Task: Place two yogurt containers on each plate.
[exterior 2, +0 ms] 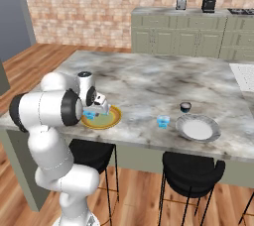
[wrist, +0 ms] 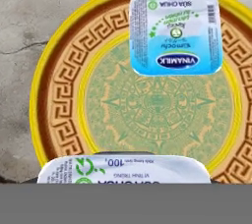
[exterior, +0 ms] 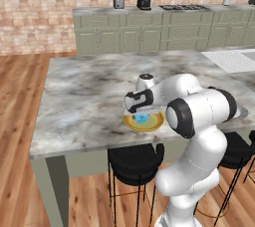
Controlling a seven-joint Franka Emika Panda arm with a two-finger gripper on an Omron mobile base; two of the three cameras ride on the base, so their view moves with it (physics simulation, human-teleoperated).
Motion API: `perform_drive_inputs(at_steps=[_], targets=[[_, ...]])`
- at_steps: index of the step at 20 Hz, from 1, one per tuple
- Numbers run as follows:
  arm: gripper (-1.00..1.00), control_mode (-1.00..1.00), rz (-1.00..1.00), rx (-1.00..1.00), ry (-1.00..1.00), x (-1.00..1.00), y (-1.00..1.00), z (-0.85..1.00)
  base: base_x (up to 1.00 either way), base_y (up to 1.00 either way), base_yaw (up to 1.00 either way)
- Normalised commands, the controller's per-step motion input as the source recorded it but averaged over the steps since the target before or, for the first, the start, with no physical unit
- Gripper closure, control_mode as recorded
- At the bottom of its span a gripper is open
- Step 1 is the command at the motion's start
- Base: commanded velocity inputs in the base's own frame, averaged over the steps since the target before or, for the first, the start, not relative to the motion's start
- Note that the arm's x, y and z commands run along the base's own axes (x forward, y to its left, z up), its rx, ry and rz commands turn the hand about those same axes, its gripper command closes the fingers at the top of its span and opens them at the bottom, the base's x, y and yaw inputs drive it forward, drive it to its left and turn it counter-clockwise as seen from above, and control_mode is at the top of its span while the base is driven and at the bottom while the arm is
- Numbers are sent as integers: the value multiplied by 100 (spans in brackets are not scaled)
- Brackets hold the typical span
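a home kitchen: marble island counter (exterior: 84,96) with black stools (exterior: 135,160) beneath, green cabinets (exterior: 144,34) along a brick wall (exterior: 35,7), stovetop (exterior: 183,7), toaster (exterior: 118,3), coffee maker (exterior: 144,0), wooden floor (exterior: 17,121).

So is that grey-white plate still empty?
Empty. In the right base view the grey-white plate shows a bare centre; one yogurt container stands on the counter just beside it, not on it.
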Motion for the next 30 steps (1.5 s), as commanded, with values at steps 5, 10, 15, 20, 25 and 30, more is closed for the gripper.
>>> perform_drive_inputs(at_steps=[5,10,15,20,25,30], targets=[[100,-100,0,0,0,16,-3,-24,0,0,0],[100,-100,0,-2,1,15,0,-30,0,0,0],[100,-100,0,-1,3,12,0,-29,0,0,0],[-100,-100,0,-1,3,6,0,-20,0,0,0],[-100,-100,0,0,0,-10,0,4,0,0,0],[-100,-100,-6,0,0,-32,0,23,0,0,0]])
